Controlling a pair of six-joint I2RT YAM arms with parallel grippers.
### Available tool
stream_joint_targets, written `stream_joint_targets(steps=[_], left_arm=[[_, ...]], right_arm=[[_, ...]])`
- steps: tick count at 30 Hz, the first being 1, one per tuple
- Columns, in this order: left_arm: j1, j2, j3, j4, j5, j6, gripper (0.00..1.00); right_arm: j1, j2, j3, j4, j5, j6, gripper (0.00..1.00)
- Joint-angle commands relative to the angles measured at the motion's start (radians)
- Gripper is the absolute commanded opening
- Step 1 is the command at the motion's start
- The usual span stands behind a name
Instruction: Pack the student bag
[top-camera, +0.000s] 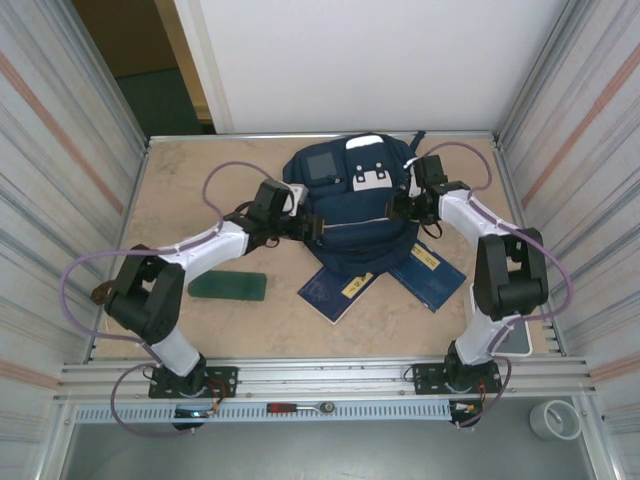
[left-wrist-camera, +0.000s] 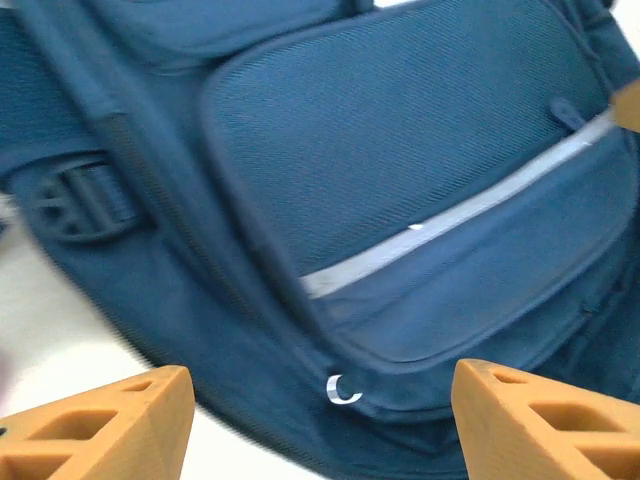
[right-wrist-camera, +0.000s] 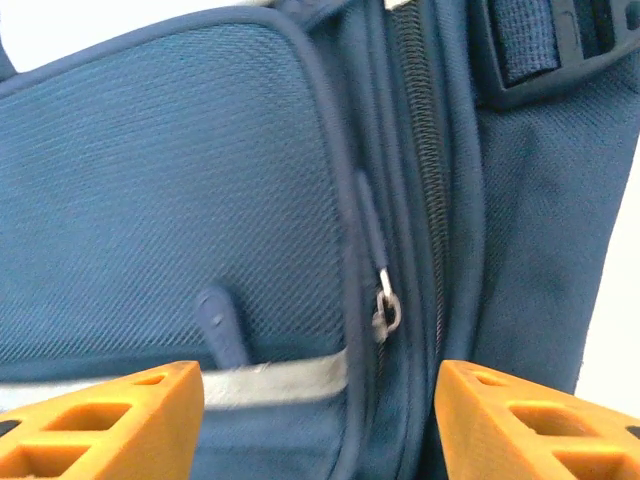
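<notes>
Student bag (left-wrist-camera: 400, 150), a large navy-blue fabric backpack, fills the space beyond the left gripper (left-wrist-camera: 320, 425), whose orange jaws stand spread wide with nothing pinched. A thin reflective stripe (left-wrist-camera: 460, 215) climbs from lower left to upper right. The right gripper (right-wrist-camera: 320, 420) is likewise spread and holds nothing, with a metal zip pull (right-wrist-camera: 386, 315) above the gap and the zip running up the frame. In the top view both grippers flank the bag at upper centre of the beige table (top-camera: 180, 200). Its long axis runs up the frame, white patch end toward the top, front pockets facing up. Its lower edge overlaps two flat dark-blue booklets with yellow labels (top-camera: 338, 292). A flat green case (top-camera: 228, 286) lies apart at lower left.
</notes>
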Motion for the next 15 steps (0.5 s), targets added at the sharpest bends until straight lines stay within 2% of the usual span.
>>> stream_joint_targets(steps=[1,5,9,11,15], left_arm=[[-0.015,0.027,0.038,-0.042,-0.026,-0.01,0.69],[-0.028,0.04,0.025,-0.038,-0.031,-0.017,0.69],[-0.029,0.041,0.023,-0.047,-0.037,-0.013,0.68],[-0.03,0.024,0.026,-0.054,-0.04,0.009,0.68],[-0.03,-0.058,0.015,-0.039,-0.048,0.135,0.7]], right_arm=[[0.008,0.075,0.061,-0.044,-0.018,0.035,0.55],[0.004,0.114,0.063,-0.023,-0.074,0.037,0.42],[0.0,0.102,0.074,-0.001,-0.156,0.05,0.11],[-0.011,0.056,0.073,0.014,-0.204,0.071,0.01],[-0.062,-0.078,0.061,0.126,-0.427,0.217,0.0]])
